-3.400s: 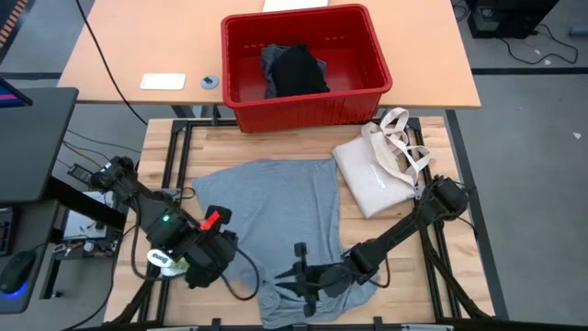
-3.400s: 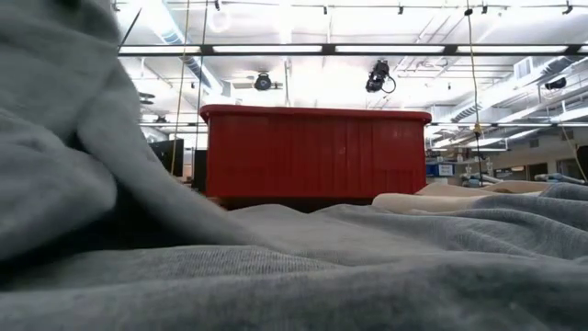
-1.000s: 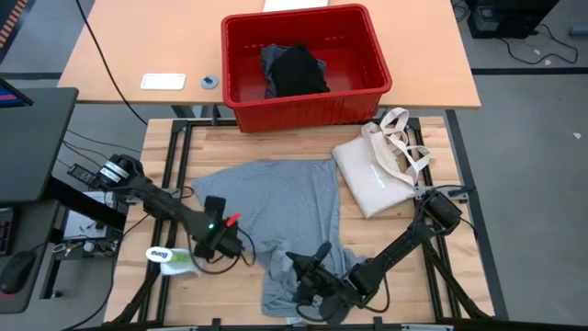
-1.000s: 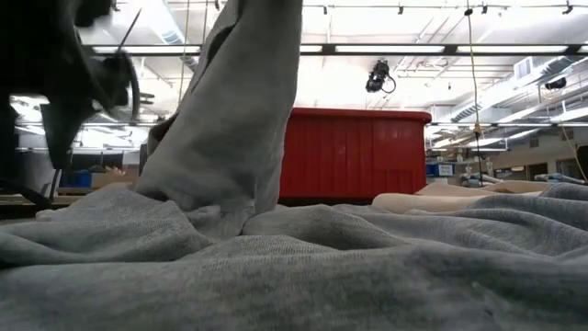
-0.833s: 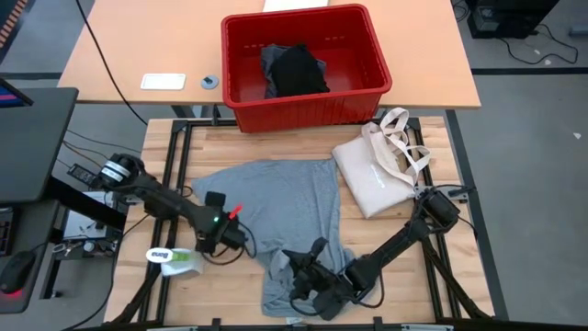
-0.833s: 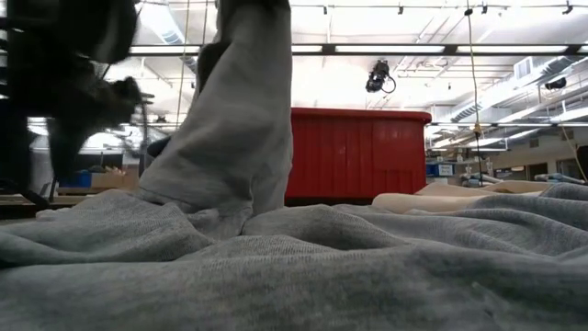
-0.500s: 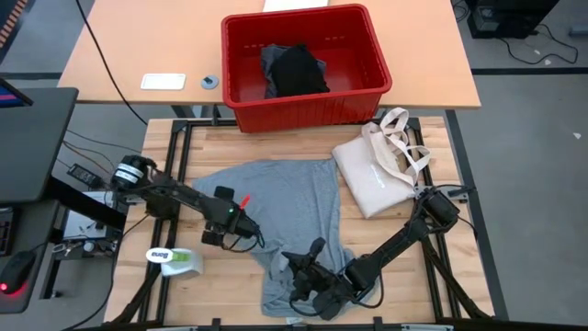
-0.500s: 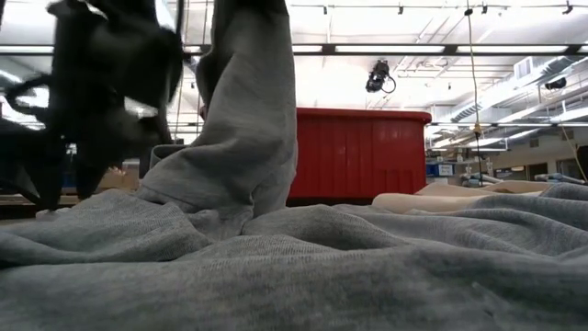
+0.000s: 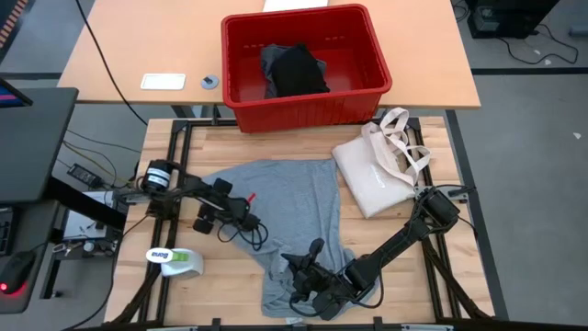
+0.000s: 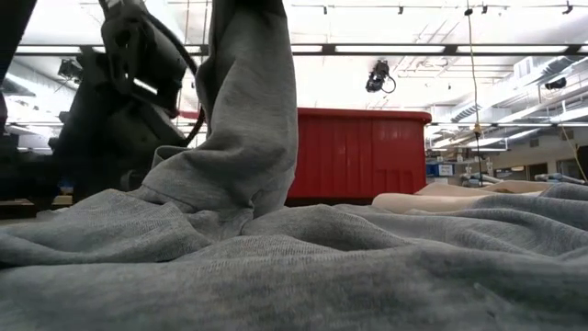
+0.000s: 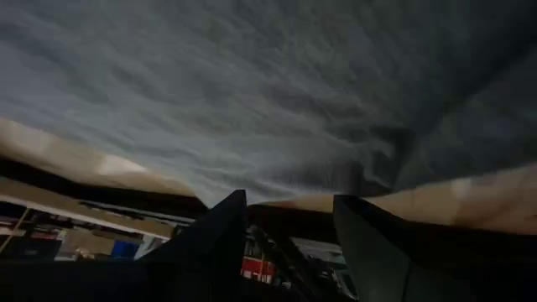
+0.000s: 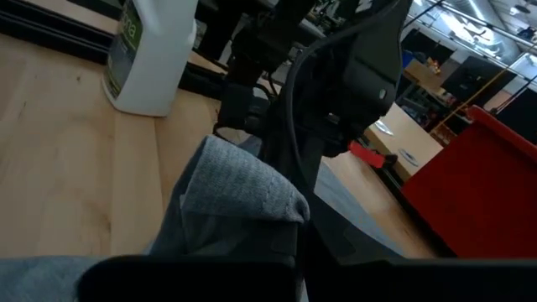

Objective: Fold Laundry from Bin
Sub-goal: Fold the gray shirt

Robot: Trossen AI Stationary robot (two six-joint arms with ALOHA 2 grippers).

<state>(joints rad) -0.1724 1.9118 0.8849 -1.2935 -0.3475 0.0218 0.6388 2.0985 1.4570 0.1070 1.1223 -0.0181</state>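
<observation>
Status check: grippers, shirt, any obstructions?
Right gripper shut on T-shirt hem, lifted. Left gripper open at its left edge. Tote beside shirt.

- Left arm (image 9: 184,188): dark, slim links; silver-grey round joint cap at its 9 o'clock end; small red tab near the wrist; black cable loops beside the left claw (image 9: 241,223).
- Right arm (image 9: 404,237): dark, thin link, bulky black wrist housing; right claw (image 9: 292,267) black, with cabling.
</observation>
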